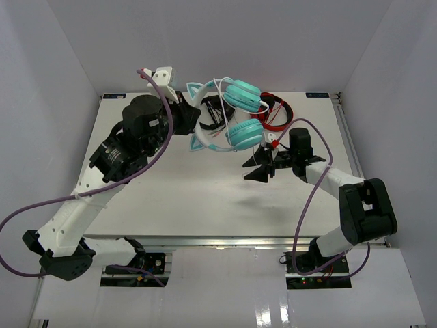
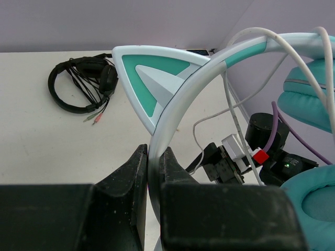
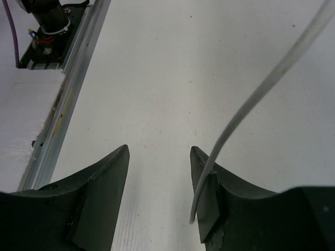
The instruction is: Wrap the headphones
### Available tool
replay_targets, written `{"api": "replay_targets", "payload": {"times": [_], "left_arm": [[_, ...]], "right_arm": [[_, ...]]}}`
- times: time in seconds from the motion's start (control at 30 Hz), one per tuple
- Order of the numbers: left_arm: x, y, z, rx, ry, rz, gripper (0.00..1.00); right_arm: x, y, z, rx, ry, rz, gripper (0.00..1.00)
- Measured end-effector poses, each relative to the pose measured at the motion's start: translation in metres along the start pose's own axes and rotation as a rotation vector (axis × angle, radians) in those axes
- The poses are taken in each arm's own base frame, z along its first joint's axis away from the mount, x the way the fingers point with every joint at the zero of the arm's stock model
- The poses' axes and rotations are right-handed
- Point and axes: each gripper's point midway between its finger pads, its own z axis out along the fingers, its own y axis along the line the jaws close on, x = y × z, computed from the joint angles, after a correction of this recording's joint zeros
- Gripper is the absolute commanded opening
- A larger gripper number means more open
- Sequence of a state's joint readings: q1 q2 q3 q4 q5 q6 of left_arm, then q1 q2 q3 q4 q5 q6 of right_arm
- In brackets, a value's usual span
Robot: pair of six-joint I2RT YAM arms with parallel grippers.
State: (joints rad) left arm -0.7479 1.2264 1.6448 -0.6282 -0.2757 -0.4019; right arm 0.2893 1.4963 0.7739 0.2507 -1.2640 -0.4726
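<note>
**Headband clamped left; cable loose at the right fingers**

Top view: the headphones (image 1: 243, 134) hang at the far middle of the table (image 1: 205, 198), just beside the red headphones (image 1: 278, 109). The two teal ear cups sit one above the other. Whether any part touches the surface cannot be judged from above.

Left wrist view adds the grip. The left gripper (image 2: 154, 157) is closed on the white headband (image 2: 180, 107), one finger on each face, just below a cat ear (image 2: 152, 78). This view alone shows the black headphones (image 2: 78, 83) clearly, lying flat on the table well beyond the ear.

Right wrist view: the right gripper (image 3: 159, 157) stands about half open with bare table between its fingers. The thin white cable (image 3: 261, 89) slants down from upper right, and its lower end lies against the inner face of one finger (image 3: 209, 193). Nothing pinches it.

The white cable loops across the headband and ear cups, close to the right arm's wrist.
</note>
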Motion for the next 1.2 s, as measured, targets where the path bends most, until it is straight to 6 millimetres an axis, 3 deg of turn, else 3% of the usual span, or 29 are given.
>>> {"api": "replay_targets", "payload": {"times": [0.2, 0.37, 0.53, 0.67, 0.7, 0.87, 0.97, 1.0, 1.2], "left_arm": [[-0.005, -0.001, -0.006, 0.009, -0.013, -0.004, 0.00], [-0.005, -0.001, -0.007, 0.009, -0.015, -0.004, 0.00], [-0.005, -0.001, -0.007, 0.009, -0.014, -0.004, 0.00], [-0.007, 0.000, -0.007, 0.005, -0.018, -0.004, 0.00], [-0.008, 0.000, -0.007, 0.003, -0.021, -0.005, 0.00], [-0.009, 0.000, -0.005, -0.002, -0.025, -0.006, 0.00], [-0.009, 0.000, -0.003, -0.002, -0.023, -0.005, 0.00], [-0.009, -0.001, -0.003, -0.002, -0.023, -0.005, 0.00], [-0.011, -0.002, -0.004, 0.002, -0.027, -0.007, 0.00]], "right_arm": [[0.005, -0.005, -0.001, 0.035, 0.023, 0.008, 0.44], [0.011, -0.008, -0.001, 0.044, 0.032, 0.030, 0.30], [0.010, -0.007, 0.002, 0.043, 0.022, 0.062, 0.09], [0.011, -0.002, 0.008, 0.041, 0.016, 0.086, 0.08], [0.012, -0.001, 0.009, 0.042, 0.016, 0.097, 0.15], [0.013, 0.000, 0.010, 0.064, 0.016, 0.124, 0.71], [0.013, -0.007, 0.008, 0.113, 0.031, 0.113, 0.88], [0.014, -0.011, 0.007, 0.134, 0.037, 0.108, 0.92], [0.012, -0.042, -0.001, 0.325, 0.061, 0.104, 0.90]]}}
